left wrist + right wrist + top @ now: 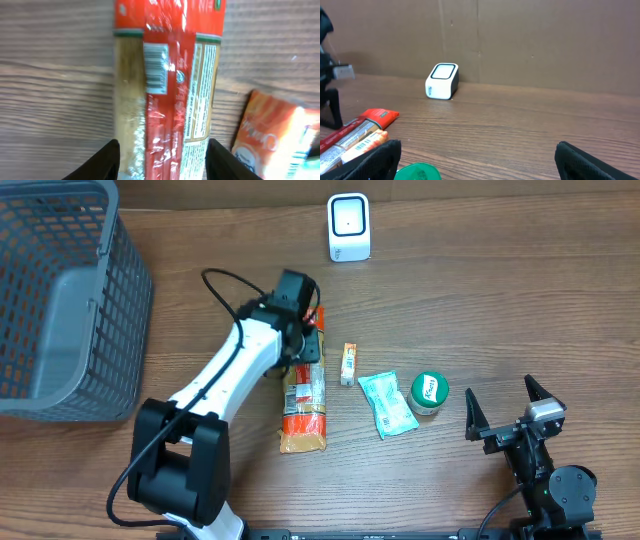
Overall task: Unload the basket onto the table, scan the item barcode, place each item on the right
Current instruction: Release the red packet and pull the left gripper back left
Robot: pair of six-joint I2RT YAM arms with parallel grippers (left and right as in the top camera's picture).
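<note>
The wooden table (500, 300) is lit evenly from above, and only soft shadows are cast beside the grey basket (60, 300). White glare is seen on the red packet (165, 75), and the left wrist view is slightly blurred throughout.

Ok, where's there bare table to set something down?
Bare wood lies right of the scanner, down to the right end effector, and between the basket and the scanner. The middle is crowded: long red packet, orange sachet, teal pouch and green-lidded tub in a row.
</note>
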